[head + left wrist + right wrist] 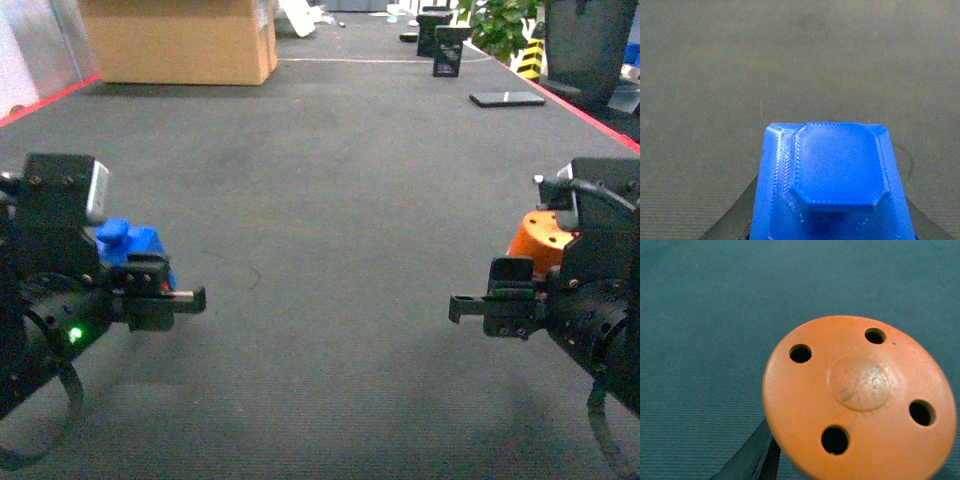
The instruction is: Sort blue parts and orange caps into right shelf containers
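A blue part (pixel 131 243), a blocky piece with an octagonal raised top (pixel 837 167), sits between the jaws of my left gripper (pixel 140 264), which is shut on it. Dark fingers (pixel 737 217) show on either side of its base. My right gripper (pixel 528 266) is shut on an orange cap (pixel 537 240), a round disc with several holes and a central boss (pixel 860 395). One dark finger (pixel 747 460) shows under its left edge. Both arms hover low over the dark grey carpet. The right shelf containers are out of view.
A large cardboard box (pixel 180 40) stands at the far left. Black upright items (pixel 447 45) and a flat black slab (pixel 507 98) lie at the far right, near a green plant (pixel 500 25). Red lines (pixel 50 100) border the carpet on both sides.
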